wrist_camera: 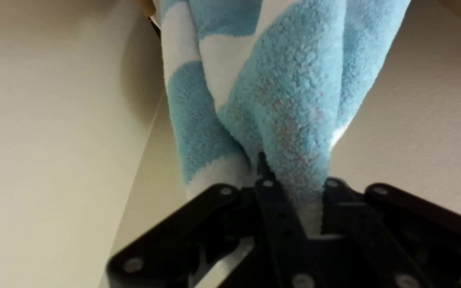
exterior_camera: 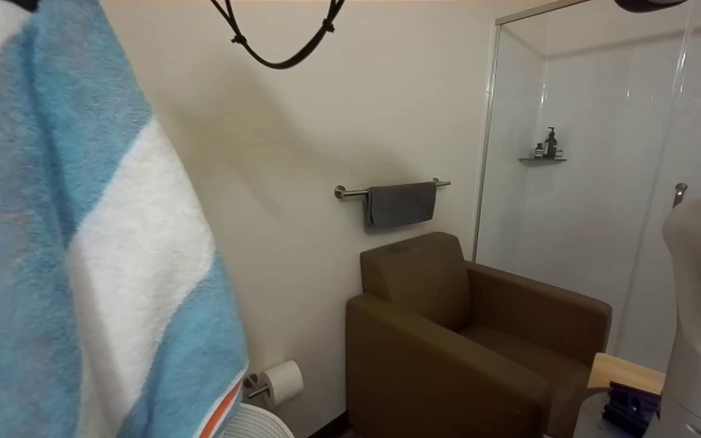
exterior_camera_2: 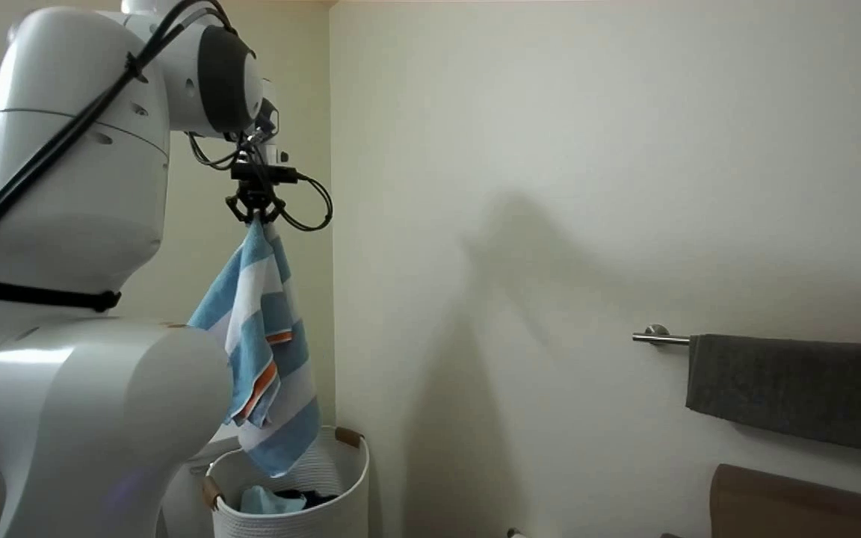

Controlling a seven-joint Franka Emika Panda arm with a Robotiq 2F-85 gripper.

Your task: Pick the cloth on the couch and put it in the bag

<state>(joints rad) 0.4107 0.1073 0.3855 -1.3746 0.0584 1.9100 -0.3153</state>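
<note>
Cloth fills the left in an exterior view. In an exterior view: claw upper left, clenched on cloth; bag lower left.

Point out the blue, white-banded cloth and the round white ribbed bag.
Blue, white-banded cloth (exterior_camera_2: 257,340), in an exterior view: hanging middle.
Round white ribbed bag (exterior_camera_2: 311,526), in an exterior view: outer wall below the rim.

An exterior view, tight on the blue-and-white striped terry cloth, faces the folded dark-grey towel; an exterior view, close beside the glossy white arm, shares both; wrist view peers close along the cloth.
</note>
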